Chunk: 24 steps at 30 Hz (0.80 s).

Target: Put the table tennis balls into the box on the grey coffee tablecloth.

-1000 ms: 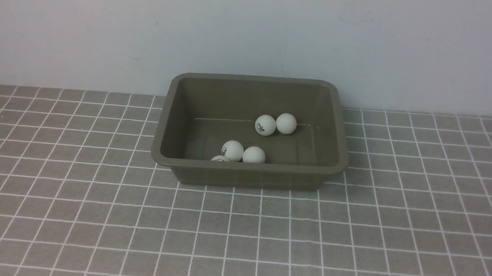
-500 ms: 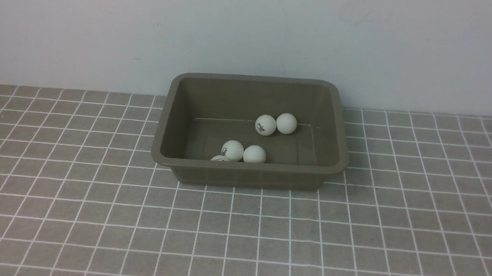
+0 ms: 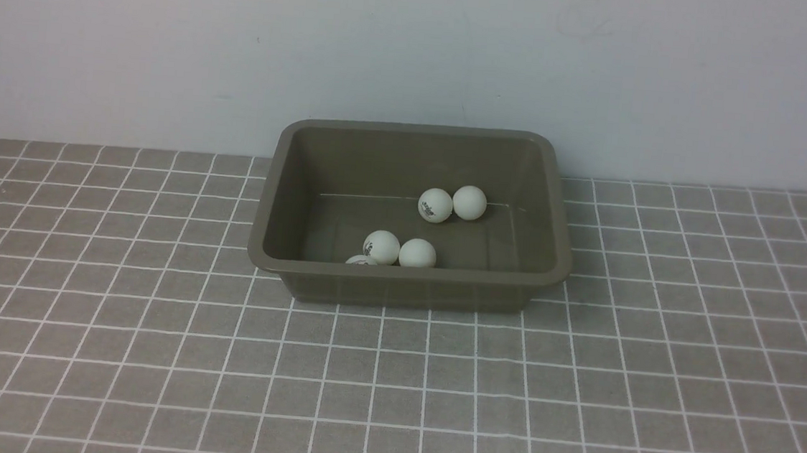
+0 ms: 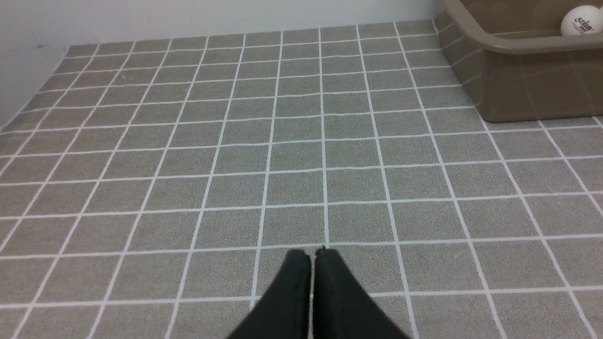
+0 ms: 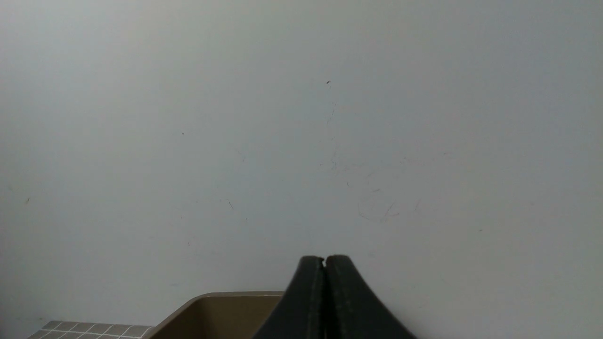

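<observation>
Black left tool pinched together, right tool likewise, apparently empty.

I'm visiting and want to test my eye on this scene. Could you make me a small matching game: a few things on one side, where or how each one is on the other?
Things:
1. table tennis balls
2. box
3. left gripper
4. right gripper

Places or states:
A. shut, facing the wall above the box's rim
B. lying inside the box
C. shut, over bare checked cloth
D. standing on the grey coffee tablecloth, near the wall

Pairs: 1-B, 2-D, 3-C, 4-A
</observation>
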{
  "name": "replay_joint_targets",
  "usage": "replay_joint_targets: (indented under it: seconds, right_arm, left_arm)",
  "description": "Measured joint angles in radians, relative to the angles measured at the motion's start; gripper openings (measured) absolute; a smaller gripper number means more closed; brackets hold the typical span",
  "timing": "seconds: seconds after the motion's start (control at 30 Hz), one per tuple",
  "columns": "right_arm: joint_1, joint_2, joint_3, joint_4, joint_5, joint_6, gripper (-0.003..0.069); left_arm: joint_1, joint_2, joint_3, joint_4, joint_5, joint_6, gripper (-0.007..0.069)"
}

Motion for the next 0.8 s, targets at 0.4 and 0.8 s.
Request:
replay_joint_targets:
  seconds: [0.4, 0.8]
  right_arm:
    - [0.000, 0.000, 0.000, -0.022, 0.001, -0.015, -0.0015]
    - [0.000, 0.000, 0.001, 0.255, 0.020, -0.328, -0.0015]
  left_arm:
    - [0.000, 0.000, 0.000, 0.000, 0.000, 0.000, -0.0005]
    - [0.000, 0.000, 0.000, 0.000, 0.000, 0.000, -0.0005]
